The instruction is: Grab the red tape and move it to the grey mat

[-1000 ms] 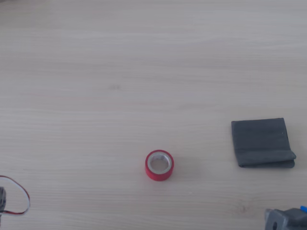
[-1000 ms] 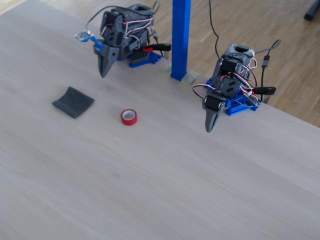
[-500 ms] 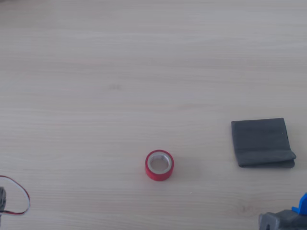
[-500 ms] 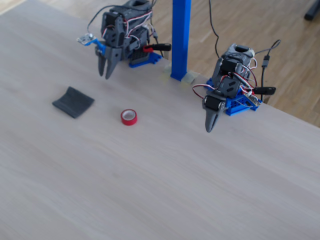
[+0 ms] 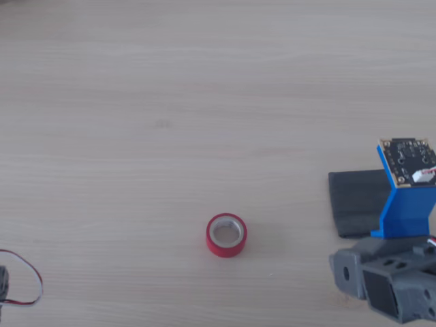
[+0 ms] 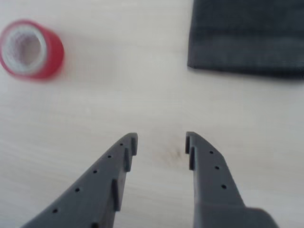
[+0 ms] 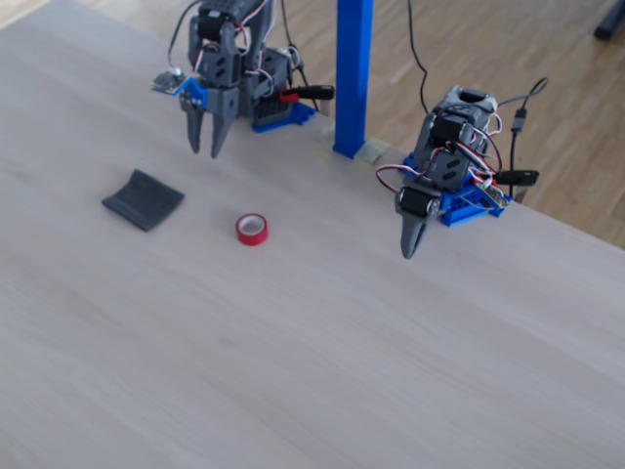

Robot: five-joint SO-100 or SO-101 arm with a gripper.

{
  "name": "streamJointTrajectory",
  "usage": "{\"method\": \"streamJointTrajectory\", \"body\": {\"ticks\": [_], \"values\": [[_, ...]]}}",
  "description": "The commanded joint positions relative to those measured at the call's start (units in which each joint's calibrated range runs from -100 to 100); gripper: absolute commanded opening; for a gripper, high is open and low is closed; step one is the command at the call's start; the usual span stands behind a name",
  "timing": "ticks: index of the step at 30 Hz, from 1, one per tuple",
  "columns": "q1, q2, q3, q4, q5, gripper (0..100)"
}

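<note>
While roll and mat lie unmoved | claw [image 6: 161, 142] has risen, spread wider, empty | height seemingly above table

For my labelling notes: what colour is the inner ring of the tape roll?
Whitish-grey, inside the red tape; clearest in the wrist view.

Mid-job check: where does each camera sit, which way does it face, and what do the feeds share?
Other view: above, looking straight down at the table; arm and camera board enter bottom right.
Wrist view: on the arm, looking down past the open gripper; both fingers show.
Fixed view: high, off the table's near side, angled down; two arms show.
All three show the red tape and grey mat.
</note>
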Motion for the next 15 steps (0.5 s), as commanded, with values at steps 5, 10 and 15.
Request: {"method": "streamJointTrajectory", "body": {"ticks": [5,10,15], "values": [[-2.51,10.23,-11.25,-4.35,0.47,17],[-3.23,14.72,-16.13,-4.35,0.47,17],[-4.49,19.61,-20.29,-4.43,0.47,17]]}}
